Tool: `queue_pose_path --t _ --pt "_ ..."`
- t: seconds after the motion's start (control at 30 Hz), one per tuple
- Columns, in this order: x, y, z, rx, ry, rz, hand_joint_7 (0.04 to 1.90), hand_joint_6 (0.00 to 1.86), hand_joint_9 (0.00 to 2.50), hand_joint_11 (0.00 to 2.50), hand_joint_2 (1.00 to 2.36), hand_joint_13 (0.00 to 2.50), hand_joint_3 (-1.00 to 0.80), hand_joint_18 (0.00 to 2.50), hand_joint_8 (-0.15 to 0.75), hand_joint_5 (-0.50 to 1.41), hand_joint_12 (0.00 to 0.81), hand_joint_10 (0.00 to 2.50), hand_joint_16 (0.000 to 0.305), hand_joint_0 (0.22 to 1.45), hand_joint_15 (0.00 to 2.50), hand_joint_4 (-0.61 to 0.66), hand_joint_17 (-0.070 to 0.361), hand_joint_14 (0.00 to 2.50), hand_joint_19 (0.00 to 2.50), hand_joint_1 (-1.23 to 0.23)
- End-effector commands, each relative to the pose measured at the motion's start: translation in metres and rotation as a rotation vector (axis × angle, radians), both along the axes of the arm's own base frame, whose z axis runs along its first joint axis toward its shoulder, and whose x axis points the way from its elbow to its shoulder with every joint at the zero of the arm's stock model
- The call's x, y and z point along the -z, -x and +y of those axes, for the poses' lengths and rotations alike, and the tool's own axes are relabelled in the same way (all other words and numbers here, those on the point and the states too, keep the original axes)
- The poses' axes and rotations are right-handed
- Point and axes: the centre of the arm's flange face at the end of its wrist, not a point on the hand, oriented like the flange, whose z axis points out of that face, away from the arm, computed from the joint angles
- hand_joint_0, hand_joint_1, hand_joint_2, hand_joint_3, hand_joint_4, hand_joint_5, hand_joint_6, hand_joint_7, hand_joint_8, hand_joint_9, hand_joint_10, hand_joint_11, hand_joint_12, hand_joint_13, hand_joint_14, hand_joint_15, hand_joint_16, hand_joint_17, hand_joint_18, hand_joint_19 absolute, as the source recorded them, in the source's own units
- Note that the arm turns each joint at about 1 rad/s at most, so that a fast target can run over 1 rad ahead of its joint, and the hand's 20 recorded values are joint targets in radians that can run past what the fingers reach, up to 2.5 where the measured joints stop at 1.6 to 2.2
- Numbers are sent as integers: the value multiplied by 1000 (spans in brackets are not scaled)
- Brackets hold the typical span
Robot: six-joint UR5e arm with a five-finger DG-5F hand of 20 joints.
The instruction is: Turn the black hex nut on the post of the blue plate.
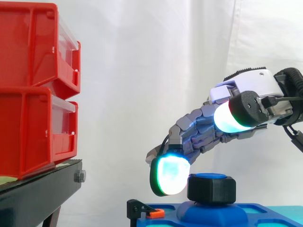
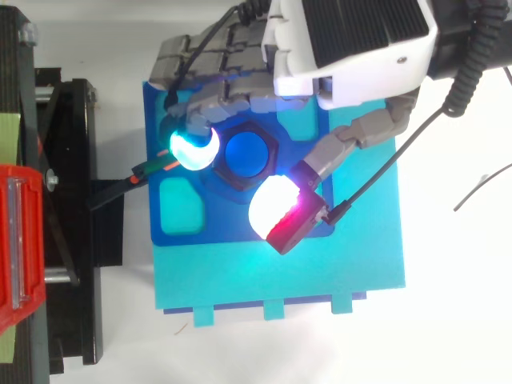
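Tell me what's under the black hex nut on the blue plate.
A rounded blue mound rises from the blue plate right under the black hex nut. The post shows its blue top through the nut's hole; its shaft inside the nut is covered.

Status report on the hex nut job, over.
Hand open above blue plate. One fingertip beside black hex nut, thumb pad raised above it; nut not gripped. Orange clip at plate edge, apart from nut.

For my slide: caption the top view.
Open robot hand over the black hex nut on the post of the blue plate.
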Motion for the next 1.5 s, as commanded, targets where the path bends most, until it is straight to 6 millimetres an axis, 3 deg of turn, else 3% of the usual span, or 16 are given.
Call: queue_pose_path --t 0.0,0.63,1.07,1.3,1.47 --pt "0 1 -4 -3 2 -1 858 503 228 0 1000 238 -500 288 280 -193 377 0 56 473 28 302 126 0 297 -249" --pt "-1 13 -37 -23 3 -4 849 503 228 0 1000 245 -500 288 279 -194 376 0 56 476 33 299 125 0 302 -252" --pt "-17 10 -43 -20 4 -27 832 503 235 0 1000 259 -500 301 279 -196 379 0 56 477 43 294 125 0 303 -253" --pt "-26 4 -31 -19 5 -35 822 503 237 0 1000 260 -500 308 279 -199 379 0 56 477 44 287 126 0 310 -255" --pt "-25 -6 -5 -8 -6 -41 817 503 236 0 1000 261 -500 308 279 -200 379 0 56 477 40 284 125 0 309 -256"
